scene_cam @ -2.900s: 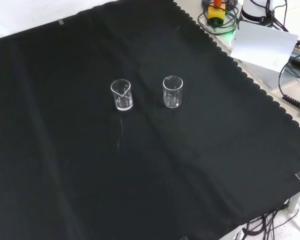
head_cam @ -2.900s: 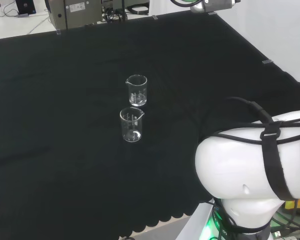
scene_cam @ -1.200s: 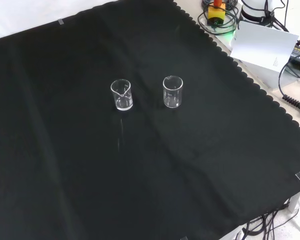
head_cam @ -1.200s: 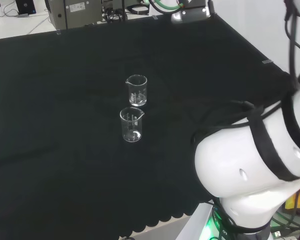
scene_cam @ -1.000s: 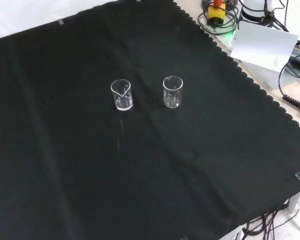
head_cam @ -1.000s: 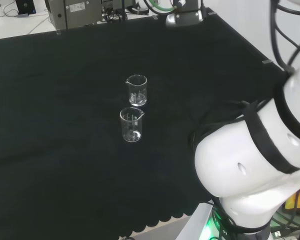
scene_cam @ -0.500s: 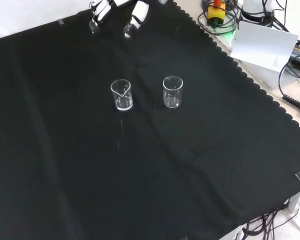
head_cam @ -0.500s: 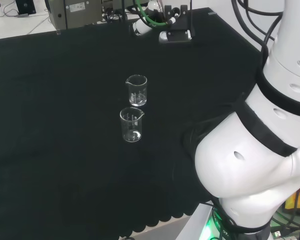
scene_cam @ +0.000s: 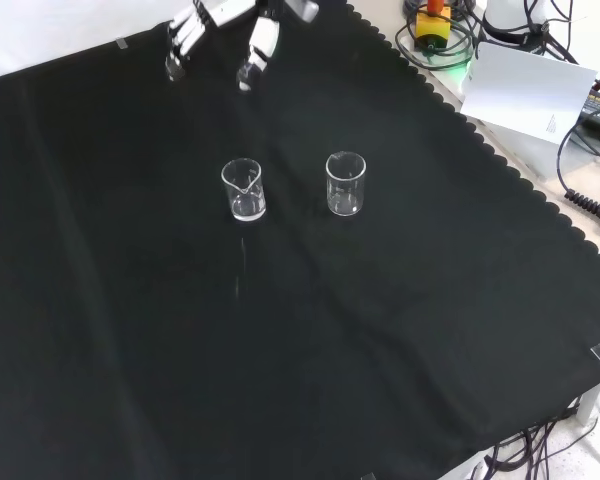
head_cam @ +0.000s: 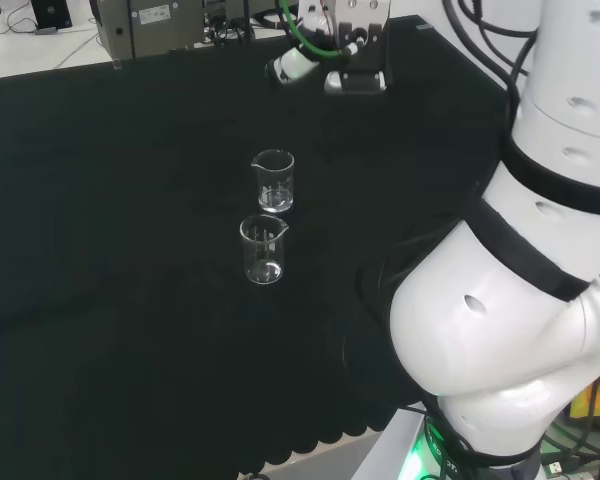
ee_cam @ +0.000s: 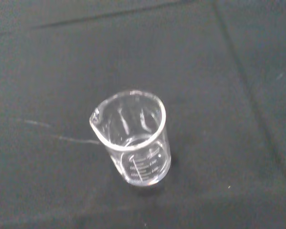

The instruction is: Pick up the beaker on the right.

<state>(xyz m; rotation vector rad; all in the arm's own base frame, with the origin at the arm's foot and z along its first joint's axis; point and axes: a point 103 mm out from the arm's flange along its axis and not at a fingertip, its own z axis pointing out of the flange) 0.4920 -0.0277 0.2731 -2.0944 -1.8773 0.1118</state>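
The head camera sits high behind the arm's base, looking forward and down across the black cloth; the white links crowd its 3-to-5 o'clock side. The front camera stands off to the side, well back, looking down on the same cloth with the hand entering at 12 o'clock. Both take in the same two beakers: one behind the other from the head, side by side from the front. The wrist camera looks steeply down from close range on one beaker, its spout toward 9 o'clock.
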